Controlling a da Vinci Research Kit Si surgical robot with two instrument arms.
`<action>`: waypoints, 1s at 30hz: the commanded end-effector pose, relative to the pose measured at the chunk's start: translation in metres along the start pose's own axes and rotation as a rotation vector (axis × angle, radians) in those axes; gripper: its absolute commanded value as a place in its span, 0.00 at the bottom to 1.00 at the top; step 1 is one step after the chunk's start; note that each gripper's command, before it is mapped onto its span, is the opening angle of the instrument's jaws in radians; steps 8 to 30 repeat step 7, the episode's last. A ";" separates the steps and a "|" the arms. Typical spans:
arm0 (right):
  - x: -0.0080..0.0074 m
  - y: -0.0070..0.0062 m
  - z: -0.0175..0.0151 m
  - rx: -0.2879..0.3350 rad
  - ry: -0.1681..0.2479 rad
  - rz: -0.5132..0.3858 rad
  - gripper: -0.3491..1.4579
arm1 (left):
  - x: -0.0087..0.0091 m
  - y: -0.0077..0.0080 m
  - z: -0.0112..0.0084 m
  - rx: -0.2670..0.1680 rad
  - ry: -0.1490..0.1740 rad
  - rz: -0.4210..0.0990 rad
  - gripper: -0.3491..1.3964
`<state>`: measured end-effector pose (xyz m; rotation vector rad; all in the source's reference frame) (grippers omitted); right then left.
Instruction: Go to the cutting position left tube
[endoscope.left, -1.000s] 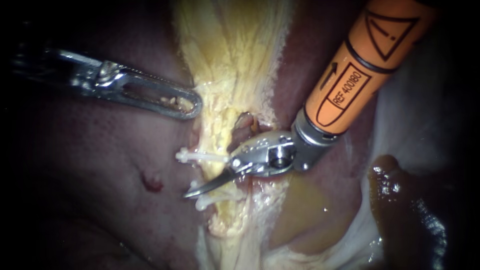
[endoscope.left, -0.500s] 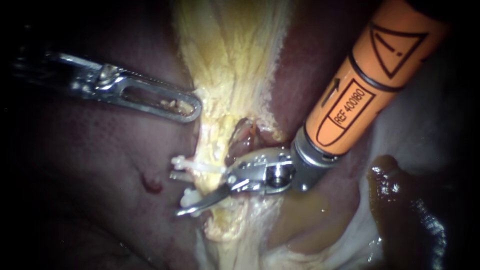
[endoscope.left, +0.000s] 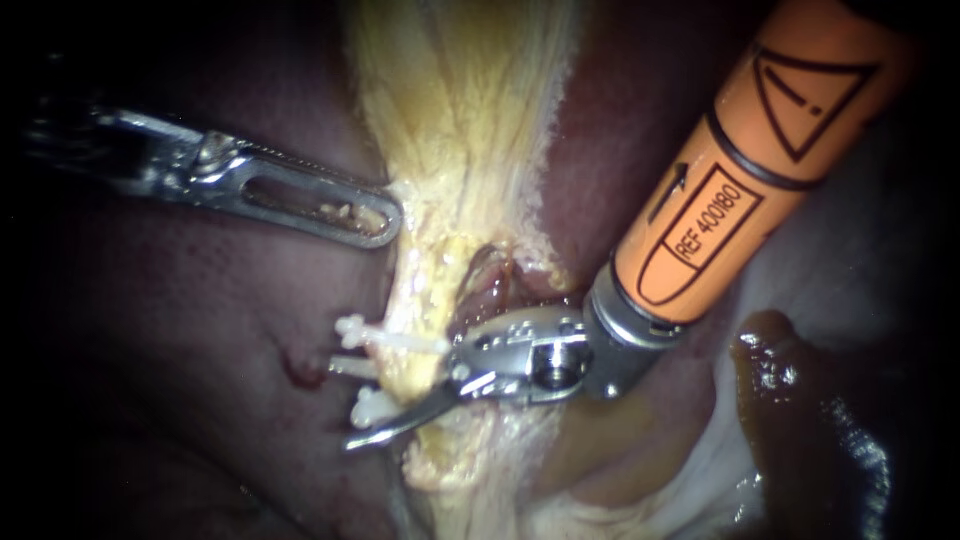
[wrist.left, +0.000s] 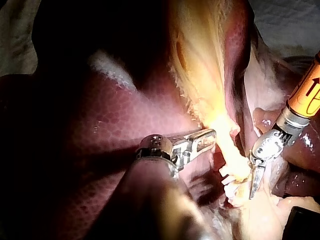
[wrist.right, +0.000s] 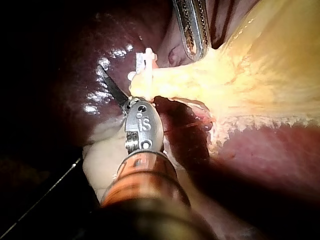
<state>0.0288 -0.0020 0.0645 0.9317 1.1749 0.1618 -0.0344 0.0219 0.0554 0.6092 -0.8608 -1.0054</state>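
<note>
A pale, creased cloth (wrist.left: 14, 22) is showing beyond the tissue in the left wrist view. The dark red liver (wrist.left: 75, 150) is lying directly on it, covering most of it and leaving only strips past its far edge bare.

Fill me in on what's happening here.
The left instrument holds the yellow tissue taut, jaws shut on its edge. The right instrument, tipped with blades, has them open across the clipped tube, by the white clips. The tube looks uncut, and the dark liver lies beside it.
</note>
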 end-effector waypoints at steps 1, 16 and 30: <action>-0.0001 0.0000 -0.0001 -0.001 0.000 0.001 0.98 | 0.0000 0.0000 0.0000 0.000 0.000 0.000 0.00; -0.0002 0.0002 -0.0001 -0.001 0.000 0.001 0.98 | 0.0000 0.0000 0.0000 0.000 0.000 0.000 0.00; -0.0002 0.0002 -0.0001 -0.001 0.000 0.001 0.98 | 0.0000 0.0000 0.0000 0.000 0.000 0.000 0.00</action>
